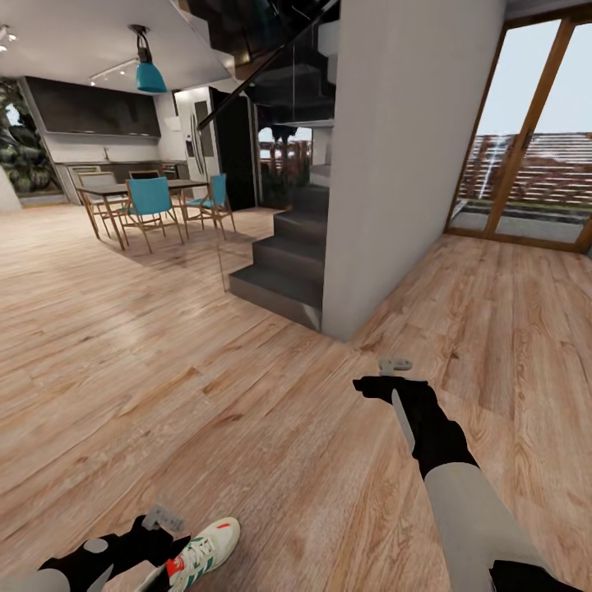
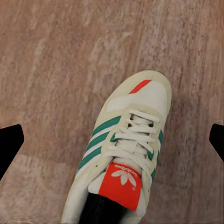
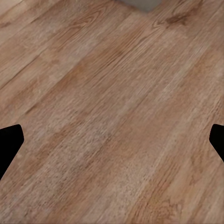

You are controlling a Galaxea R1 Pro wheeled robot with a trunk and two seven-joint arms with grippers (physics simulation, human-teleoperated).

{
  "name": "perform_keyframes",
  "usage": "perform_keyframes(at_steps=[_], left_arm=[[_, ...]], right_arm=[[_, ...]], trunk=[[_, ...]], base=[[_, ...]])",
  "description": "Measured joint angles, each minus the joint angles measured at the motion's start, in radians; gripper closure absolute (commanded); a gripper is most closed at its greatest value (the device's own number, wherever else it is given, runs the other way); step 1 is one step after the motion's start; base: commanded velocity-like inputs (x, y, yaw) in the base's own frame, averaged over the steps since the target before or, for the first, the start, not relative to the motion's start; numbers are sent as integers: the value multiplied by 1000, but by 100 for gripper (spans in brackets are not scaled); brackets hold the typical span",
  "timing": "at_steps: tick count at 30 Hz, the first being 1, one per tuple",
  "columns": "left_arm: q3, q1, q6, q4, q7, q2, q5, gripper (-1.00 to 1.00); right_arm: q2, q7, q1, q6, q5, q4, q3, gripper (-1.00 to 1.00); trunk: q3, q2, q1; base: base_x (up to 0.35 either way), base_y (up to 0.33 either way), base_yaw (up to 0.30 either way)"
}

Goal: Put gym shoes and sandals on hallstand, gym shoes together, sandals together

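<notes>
One gym shoe [image 1: 204,549], white with green stripes and a red-orange tongue, lies at the bottom left of the head view on the corridor floor [image 1: 205,370]. My left gripper [image 1: 163,518] hangs directly over it. In the left wrist view the shoe [image 2: 126,140] sits between the two widely spread fingertips of the left gripper [image 2: 116,135], which is open and touches neither side. My right gripper [image 1: 395,363] is held out over bare planks, open and empty, as the right wrist view [image 3: 116,135] confirms. The sandals and the hallstand are out of view.
A dark staircase [image 1: 284,263] and a white wall block [image 1: 395,164] stand ahead. A dining table with teal chairs [image 1: 152,201] is far left. Glazed wooden doors [image 1: 526,148] close the right side. Open plank floor lies all around.
</notes>
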Motion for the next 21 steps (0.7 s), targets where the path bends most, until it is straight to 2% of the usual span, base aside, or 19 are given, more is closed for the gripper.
perform_keyframes(at_steps=[2,21], left_arm=[[2,4,0,0,0,0,0,-100],[3,12,0,0,1,2,0,-100]], right_arm=[[0,0,0,0,0,0,0,-100],[0,0,-1,0,0,0,0,-100]], trunk=[[-2,0,0],[-103,-4,9]], base=[[0,0,0],[0,0,0]])
